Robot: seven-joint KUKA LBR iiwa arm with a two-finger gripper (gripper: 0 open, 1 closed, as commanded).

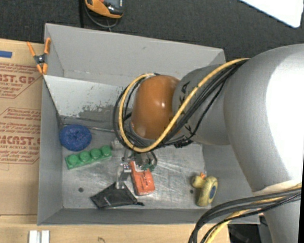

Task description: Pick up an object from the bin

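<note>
My gripper (pixel 122 177) hangs low over the front middle of the bin, under the arm's wrist. An orange-red block (pixel 142 181) lies right beside it on the right, touching or nearly touching it. Whether the block is inside the gripper I cannot tell. Just below the gripper a flat black piece (pixel 113 197) rests on the bin floor by the front wall. A green studded brick (pixel 88 157) lies to the left, apart from the gripper.
A blue rough ball (pixel 75 137) sits at the left wall behind the green brick. A yellow toy duck (pixel 205 189) stands at the front right. The arm and its cables cover the bin's middle and right.
</note>
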